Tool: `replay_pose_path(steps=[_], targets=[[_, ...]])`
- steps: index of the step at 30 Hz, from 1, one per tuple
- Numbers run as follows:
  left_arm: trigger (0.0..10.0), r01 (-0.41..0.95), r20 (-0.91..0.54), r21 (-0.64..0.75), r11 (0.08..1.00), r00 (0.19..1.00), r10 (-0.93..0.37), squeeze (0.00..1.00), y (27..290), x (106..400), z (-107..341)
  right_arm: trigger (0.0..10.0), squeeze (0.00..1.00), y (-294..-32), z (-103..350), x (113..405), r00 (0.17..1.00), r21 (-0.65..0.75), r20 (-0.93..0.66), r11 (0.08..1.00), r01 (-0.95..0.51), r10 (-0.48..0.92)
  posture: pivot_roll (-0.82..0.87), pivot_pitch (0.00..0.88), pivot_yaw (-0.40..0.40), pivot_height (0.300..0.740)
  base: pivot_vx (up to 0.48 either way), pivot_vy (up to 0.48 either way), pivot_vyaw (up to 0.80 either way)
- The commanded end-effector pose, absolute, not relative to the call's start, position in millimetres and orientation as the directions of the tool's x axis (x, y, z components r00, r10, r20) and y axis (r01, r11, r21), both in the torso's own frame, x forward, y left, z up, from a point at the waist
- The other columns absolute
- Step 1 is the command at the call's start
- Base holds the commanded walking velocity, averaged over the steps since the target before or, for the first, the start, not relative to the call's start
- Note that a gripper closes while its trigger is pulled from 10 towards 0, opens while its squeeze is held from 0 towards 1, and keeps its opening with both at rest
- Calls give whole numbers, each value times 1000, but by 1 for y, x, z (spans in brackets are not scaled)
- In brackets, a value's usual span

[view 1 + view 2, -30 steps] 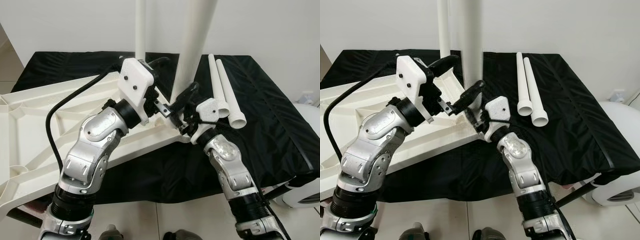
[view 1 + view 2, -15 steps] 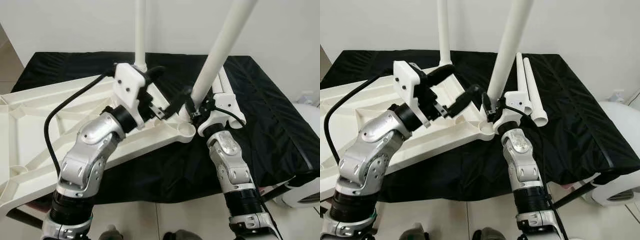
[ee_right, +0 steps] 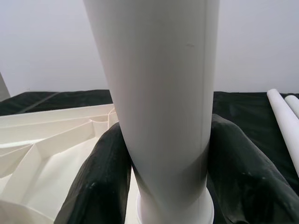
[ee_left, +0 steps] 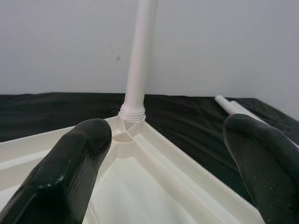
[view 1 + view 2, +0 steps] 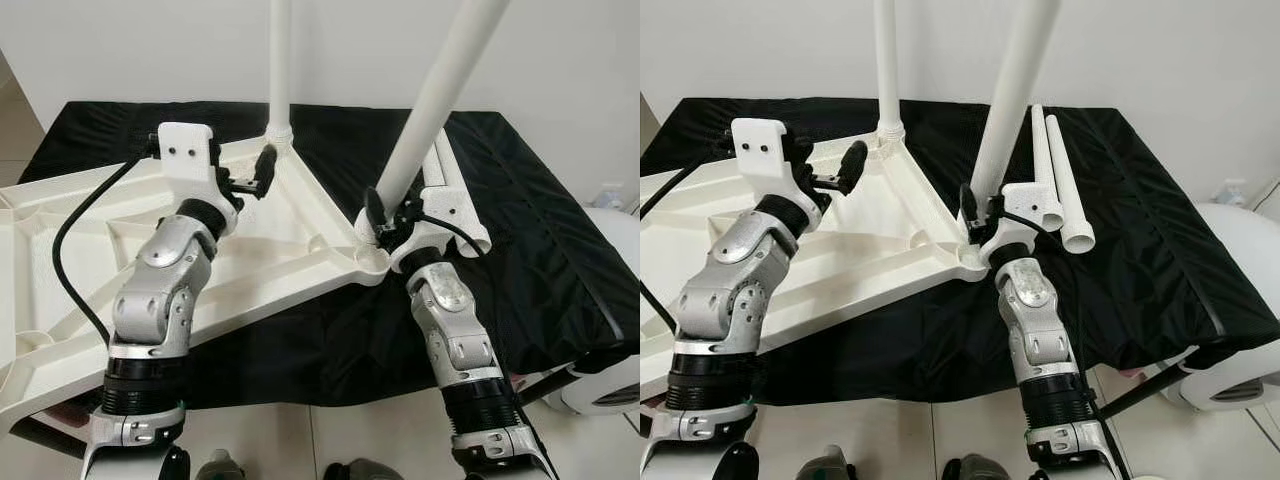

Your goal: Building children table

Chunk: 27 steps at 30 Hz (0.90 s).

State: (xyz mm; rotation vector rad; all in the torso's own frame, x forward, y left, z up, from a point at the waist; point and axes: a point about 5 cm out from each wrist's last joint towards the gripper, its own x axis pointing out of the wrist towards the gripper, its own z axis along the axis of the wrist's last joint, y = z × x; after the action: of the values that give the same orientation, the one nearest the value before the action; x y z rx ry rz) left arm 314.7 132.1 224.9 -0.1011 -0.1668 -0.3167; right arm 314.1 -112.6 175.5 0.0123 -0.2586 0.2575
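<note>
Now right gripper (image 5: 975,212) clamps tilted leg (image 5: 1012,95); left gripper (image 5: 262,172) open.

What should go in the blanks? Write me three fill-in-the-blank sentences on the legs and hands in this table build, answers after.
1. The right hand is shut on a white table leg that stands ____ rather than upright.
2. The number of spare legs lying on the black cloth is ____.
3. The left hand, over the upturned tabletop, has its fingers ____ and holds nothing.

Missing words: tilted; two; open
</note>
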Motion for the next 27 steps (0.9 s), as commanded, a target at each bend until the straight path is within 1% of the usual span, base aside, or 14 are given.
replay_pose_path(steps=[1,5,9,13,15,17,18,20,21,22,23,24,25,27], targets=[[10000,299,154,-36,954,945,-290,0,130,314,221,10000,0,-114,178,314,929,-42,271,967,-251,253,65,0,-68,740,0,0,0],[10000,283,141,-30,959,951,-276,0,130,312,218,10000,0,-116,177,314,931,-43,264,968,-248,250,75,0,-63,740,0,0,0],[10000,294,105,41,955,949,-296,0,123,302,203,10000,0,-121,174,310,938,-48,240,968,-246,250,75,0,-58,740,0,0,0],[10000,328,63,39,944,942,-330,0,115,297,192,10000,0,-123,173,308,940,-54,230,968,-245,251,72,0,-58,740,0,0,0],[10000,366,41,90,926,928,-370,0,109,292,183,10000,0,-125,173,307,942,-60,227,969,-238,246,70,0,-58,740,0,0,0],[10000,366,41,90,926,928,-370,0,109,292,183,10000,0,-125,173,307,942,-60,227,969,-238,246,70,0,-58,740,0,0,0],[10000,395,26,128,910,916,-401,0,105,289,178,10000,0,-126,173,307,943,-64,227,970,-235,243,68,0,-57,740,0,0,0],[10000,395,26,128,910,916,-401,0,105,289,178,10000,0,-126,173,307,943,-64,227,970,-235,243,68,0,-57,740,0,0,0],[10000,430,8,172,887,899,-437,0,101,287,172,10000,0,-127,173,308,945,-66,227,972,-227,236,69,0,-58,740,0,0,0],[10000,430,8,172,887,899,-437,0,101,287,172,10000,0,-127,173,308,945,-66,227,972,-227,236,69,0,-58,740,0,0,0],[10000,491,-30,213,844,867,-497,0,94,284,165,10000,0,-127,174,310,946,-69,230,973,-219,229,71,0,-59,740,0,0,0],[10000,491,-30,213,844,867,-497,0,94,284,165,10000,0,-127,174,310,946,-69,230,973,-219,229,71,0,-59,740,0,0,0],[10000,545,-72,238,804,835,-545,0,89,281,158,10000,0,-128,176,311,946,-74,233,974,-214,226,70,0,-60,740,0,0,0],[10000,545,-72,238,804,835,-545,0,89,281,158,10000,0,-128,176,311,946,-74,233,974,-214,226,70,0,-60,740,0,0,0]])
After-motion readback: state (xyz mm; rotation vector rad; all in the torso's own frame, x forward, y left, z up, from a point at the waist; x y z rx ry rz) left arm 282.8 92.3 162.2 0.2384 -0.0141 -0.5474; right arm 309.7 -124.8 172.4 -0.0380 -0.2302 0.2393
